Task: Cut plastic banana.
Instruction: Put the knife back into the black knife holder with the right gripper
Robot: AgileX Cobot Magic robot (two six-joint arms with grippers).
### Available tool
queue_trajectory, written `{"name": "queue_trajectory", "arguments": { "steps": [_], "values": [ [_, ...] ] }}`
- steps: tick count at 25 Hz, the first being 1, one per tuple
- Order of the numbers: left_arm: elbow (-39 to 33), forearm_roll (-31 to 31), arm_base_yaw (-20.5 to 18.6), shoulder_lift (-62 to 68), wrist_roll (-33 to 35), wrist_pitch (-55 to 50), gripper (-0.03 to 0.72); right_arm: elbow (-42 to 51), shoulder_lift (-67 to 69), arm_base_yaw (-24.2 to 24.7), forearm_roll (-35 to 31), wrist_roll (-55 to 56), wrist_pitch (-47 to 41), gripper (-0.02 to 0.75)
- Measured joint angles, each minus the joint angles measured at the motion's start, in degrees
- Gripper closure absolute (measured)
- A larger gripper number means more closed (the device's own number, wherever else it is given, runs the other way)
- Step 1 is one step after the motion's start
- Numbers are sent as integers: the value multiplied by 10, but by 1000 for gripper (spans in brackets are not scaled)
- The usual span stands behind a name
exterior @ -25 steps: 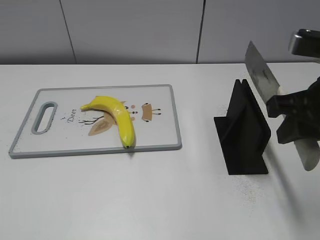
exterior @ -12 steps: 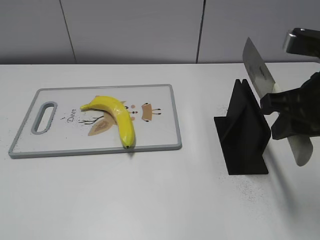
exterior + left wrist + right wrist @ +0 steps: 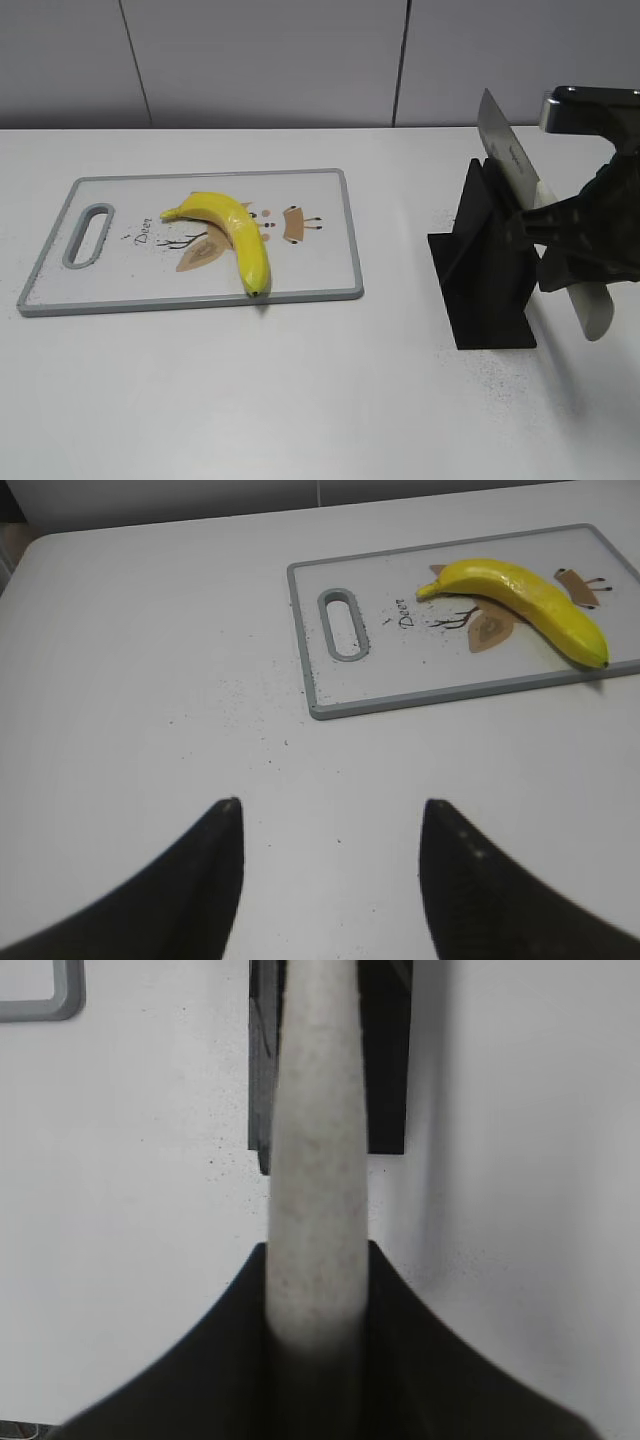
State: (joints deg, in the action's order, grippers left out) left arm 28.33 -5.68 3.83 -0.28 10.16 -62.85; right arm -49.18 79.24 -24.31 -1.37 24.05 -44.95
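Note:
A yellow plastic banana [image 3: 232,228] lies on a white cutting board with a grey rim [image 3: 315,293] at the left of the table; both also show in the left wrist view, banana [image 3: 525,598] and board [image 3: 330,702]. My right gripper [image 3: 565,245] is shut on the pale handle of a knife [image 3: 315,1210]. It holds the knife in the air, its grey blade [image 3: 505,152] slanting up and left above the black knife stand [image 3: 487,262]. My left gripper [image 3: 330,815] is open and empty over bare table, short of the board's handle end.
The black knife stand is upright at the right of the table, under the knife; it shows in the right wrist view [image 3: 385,1070]. The white table [image 3: 300,390] runs to a grey wall behind. A corner of the board shows in the right wrist view [image 3: 40,995].
My right gripper has carried the knife leftward, so the blade now sits over the stand. The banana, board and stand have not moved.

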Motion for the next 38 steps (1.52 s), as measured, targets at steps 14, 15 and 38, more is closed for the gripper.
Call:
{"name": "queue_trajectory", "arguments": {
  "steps": [14, 15, 38],
  "values": [
    [0, 0, 0, 0, 0, 1, 144, 0, -23, 0, 4, -18, 1, 550],
    [0, 0, 0, 0, 0, 1, 144, 0, -25, 0, 4, -18, 1, 550],
    [0, 0, 0, 0, 0, 3, 144, 0, 34, 0, 0, -13, -8, 550]
  ]
}}
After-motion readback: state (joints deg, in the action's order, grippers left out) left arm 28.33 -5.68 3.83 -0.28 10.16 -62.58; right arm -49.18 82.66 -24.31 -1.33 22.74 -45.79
